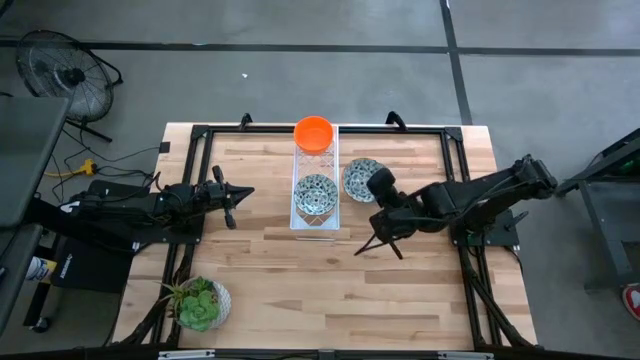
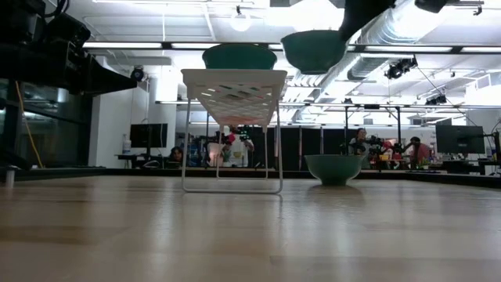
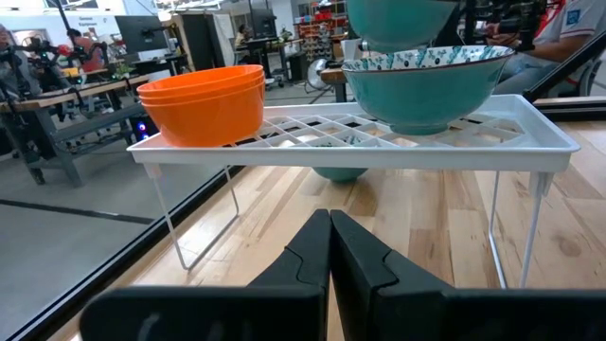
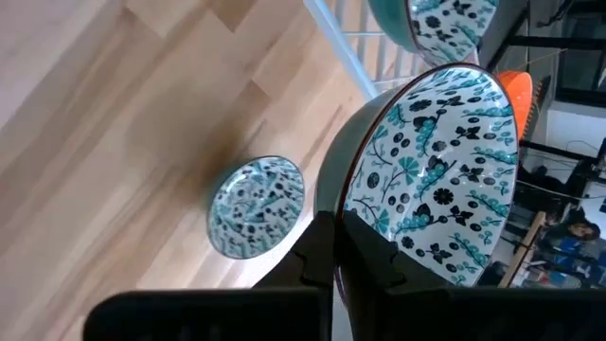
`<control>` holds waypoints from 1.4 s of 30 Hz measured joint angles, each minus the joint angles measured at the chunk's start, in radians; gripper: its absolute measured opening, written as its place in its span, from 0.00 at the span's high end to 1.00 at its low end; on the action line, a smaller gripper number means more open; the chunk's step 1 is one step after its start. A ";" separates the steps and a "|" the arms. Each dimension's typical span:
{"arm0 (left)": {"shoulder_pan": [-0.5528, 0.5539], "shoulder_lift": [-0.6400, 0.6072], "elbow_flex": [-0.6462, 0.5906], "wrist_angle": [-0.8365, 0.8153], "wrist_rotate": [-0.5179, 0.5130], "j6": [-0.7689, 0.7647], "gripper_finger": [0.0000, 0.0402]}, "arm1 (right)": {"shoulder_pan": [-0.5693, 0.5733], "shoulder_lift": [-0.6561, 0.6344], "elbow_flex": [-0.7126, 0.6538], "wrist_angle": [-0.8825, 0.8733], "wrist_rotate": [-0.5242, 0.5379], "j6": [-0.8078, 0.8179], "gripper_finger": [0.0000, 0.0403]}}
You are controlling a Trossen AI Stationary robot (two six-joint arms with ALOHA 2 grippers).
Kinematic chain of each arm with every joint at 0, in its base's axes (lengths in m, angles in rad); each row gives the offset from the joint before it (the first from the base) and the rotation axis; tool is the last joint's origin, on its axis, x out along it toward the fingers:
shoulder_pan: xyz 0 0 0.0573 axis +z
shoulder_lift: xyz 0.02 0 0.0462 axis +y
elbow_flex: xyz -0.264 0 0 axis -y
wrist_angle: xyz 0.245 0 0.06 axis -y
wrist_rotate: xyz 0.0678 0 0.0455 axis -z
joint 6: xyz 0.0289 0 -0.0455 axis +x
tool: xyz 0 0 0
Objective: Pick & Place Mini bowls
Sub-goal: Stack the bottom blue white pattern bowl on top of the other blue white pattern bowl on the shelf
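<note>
A white wire rack (image 1: 315,215) stands mid-table. On its far end sits a stack of orange mini bowls (image 1: 314,133) (image 3: 204,99), and nearer on it a blue-and-white patterned bowl (image 1: 316,193) (image 3: 426,80). A second patterned bowl (image 1: 355,180) (image 4: 258,204) rests on its base on the table, right of the rack. My right gripper (image 4: 336,251) is shut on a third patterned bowl (image 4: 436,161) (image 2: 313,48), held in the air beside the rack. My left gripper (image 1: 240,193) (image 3: 329,246) stays shut at the table's left, pointing level at the rack. My right gripper pinches the patterned bowl's rim (image 4: 331,204) between its two fingers, one on the dark outer wall, the other on the patterned inside. The fingers slant down from the table's right. The bowl is lifted clear, above the rack's top, mouth roughly up.
A round pot with a green plant (image 1: 200,303) stands near the table's front left corner. Black frame rails (image 1: 200,135) run along the table's edges. Bare wood lies in front of the rack and across the near half.
</note>
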 joint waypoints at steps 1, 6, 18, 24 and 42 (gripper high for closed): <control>0.000 0.000 0.000 0.000 0.000 0.000 1.00 | -0.010 0.000 0.000 0.011 -0.003 -0.014 1.00; 0.000 0.000 0.000 0.000 0.000 0.000 1.00 | -0.054 0.000 0.034 0.038 -0.063 -0.091 1.00; 0.000 0.000 0.000 0.000 0.000 0.000 1.00 | -0.140 -0.002 0.276 0.058 -0.315 -0.291 1.00; 0.000 0.000 0.000 0.000 0.000 0.000 1.00 | -0.179 0.002 0.290 0.116 -0.444 -0.389 1.00; 0.000 0.000 0.000 0.000 0.000 0.000 1.00 | -0.197 0.153 0.266 0.242 -0.434 -0.462 1.00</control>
